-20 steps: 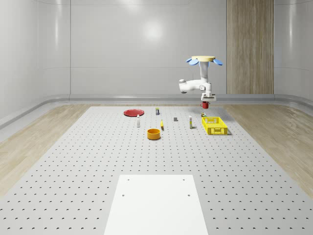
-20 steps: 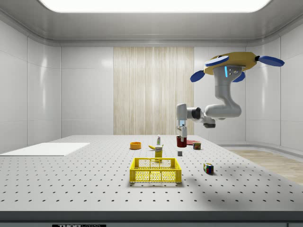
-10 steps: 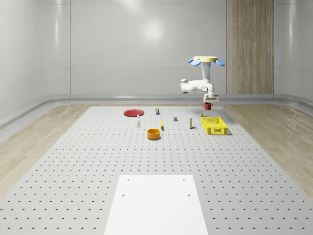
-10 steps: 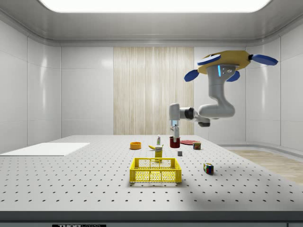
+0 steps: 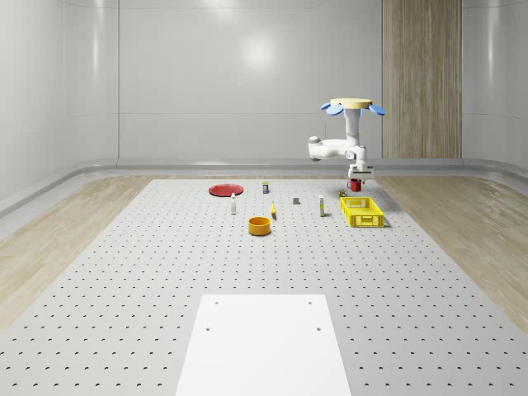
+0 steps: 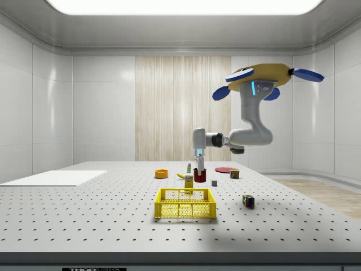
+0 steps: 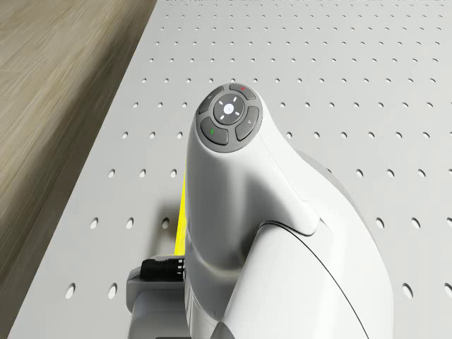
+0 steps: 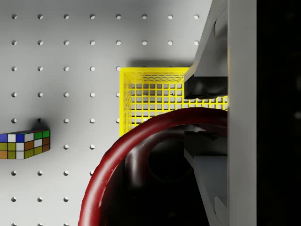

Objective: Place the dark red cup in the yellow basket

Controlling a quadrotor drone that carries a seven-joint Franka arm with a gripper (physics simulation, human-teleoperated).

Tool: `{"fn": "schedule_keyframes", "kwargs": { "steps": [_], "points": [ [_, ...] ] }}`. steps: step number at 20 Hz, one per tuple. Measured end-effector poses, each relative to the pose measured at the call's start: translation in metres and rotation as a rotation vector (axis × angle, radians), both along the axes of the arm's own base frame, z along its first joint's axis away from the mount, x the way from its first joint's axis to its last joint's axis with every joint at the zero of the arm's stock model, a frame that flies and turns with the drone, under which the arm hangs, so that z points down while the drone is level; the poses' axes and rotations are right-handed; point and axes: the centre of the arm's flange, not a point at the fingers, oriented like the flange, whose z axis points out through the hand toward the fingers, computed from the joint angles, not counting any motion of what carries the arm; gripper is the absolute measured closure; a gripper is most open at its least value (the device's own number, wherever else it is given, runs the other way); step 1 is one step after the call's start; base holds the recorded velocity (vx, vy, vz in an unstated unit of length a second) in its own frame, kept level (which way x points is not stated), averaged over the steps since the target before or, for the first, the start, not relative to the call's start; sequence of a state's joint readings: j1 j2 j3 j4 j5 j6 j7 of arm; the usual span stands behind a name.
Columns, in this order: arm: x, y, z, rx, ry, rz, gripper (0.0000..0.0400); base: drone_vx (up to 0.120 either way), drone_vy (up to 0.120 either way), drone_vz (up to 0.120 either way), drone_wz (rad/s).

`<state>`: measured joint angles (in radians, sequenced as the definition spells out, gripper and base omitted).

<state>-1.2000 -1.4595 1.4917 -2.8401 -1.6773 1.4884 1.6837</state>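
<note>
Yellow disc-shaped drone body (image 6: 265, 72), blue rotor blades, glossy white jointed arm (image 6: 248, 127), grey round button pad (image 7: 229, 113) on arm, black wrist trim.

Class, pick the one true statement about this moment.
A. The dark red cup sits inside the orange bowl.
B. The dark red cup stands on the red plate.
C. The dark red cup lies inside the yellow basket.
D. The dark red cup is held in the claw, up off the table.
D: in the side view the dark red cup hangs in the claw, above the table, not yet inside the yellow basket.
</note>
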Motion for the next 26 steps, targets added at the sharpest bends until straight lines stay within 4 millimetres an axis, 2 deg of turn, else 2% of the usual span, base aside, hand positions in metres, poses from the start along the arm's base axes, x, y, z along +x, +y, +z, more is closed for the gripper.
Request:
{"fn": "schedule_keyframes", "kwargs": {
  "steps": [16,23,26],
  "points": [
    [0.0000,0.0000,0.0000,0.000,0.000,0.000,0.0302,0.120,0.000,-0.115,0.000],
    [0.0000,0.0000,0.0000,0.000,0.000,0.000,0.0302,0.011,0.000,-0.103,0.000],
    [0.0000,0.0000,0.0000,0.000,0.000,0.000,0.0302,0.120,0.000,0.000,0.000]
  ]
}}
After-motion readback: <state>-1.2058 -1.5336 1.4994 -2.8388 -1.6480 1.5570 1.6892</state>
